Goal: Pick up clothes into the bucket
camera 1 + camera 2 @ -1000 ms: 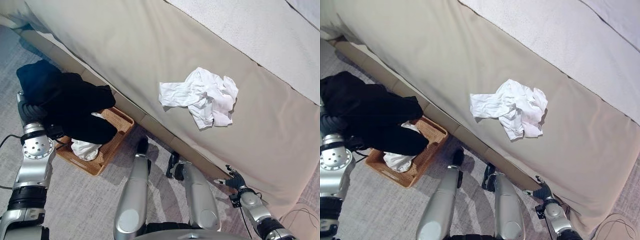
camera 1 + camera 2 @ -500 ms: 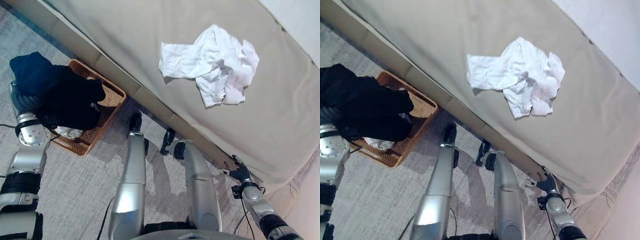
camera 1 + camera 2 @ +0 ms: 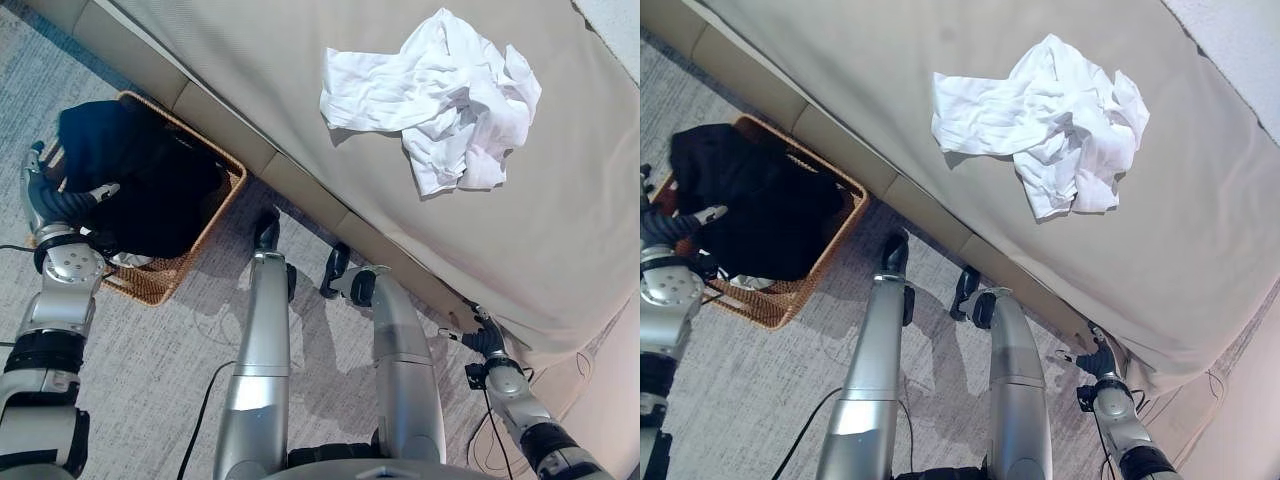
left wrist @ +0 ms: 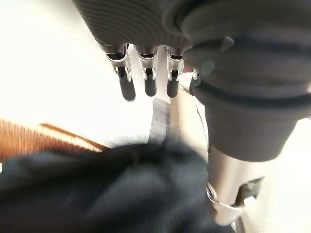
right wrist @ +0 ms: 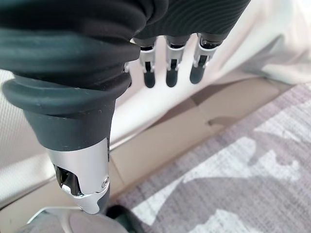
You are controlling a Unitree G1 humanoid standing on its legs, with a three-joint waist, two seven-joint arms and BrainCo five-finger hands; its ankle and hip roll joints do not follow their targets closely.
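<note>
white clothes (image 3: 432,96) crumpled, long axis along bed edge (image 3: 300,185)

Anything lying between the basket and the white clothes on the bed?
No loose items. In the left eye view, between the wicker basket and white clothes lie just the bed's base panel and bare beige sheet.

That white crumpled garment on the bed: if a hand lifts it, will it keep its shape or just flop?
The white garment will probably flop: it lies in loose folds and creases. It looks thin, so likely light. A sleeve-like flap spreads sideways on the bed cover and would likely trail from a grip at the bunched middle.
</note>
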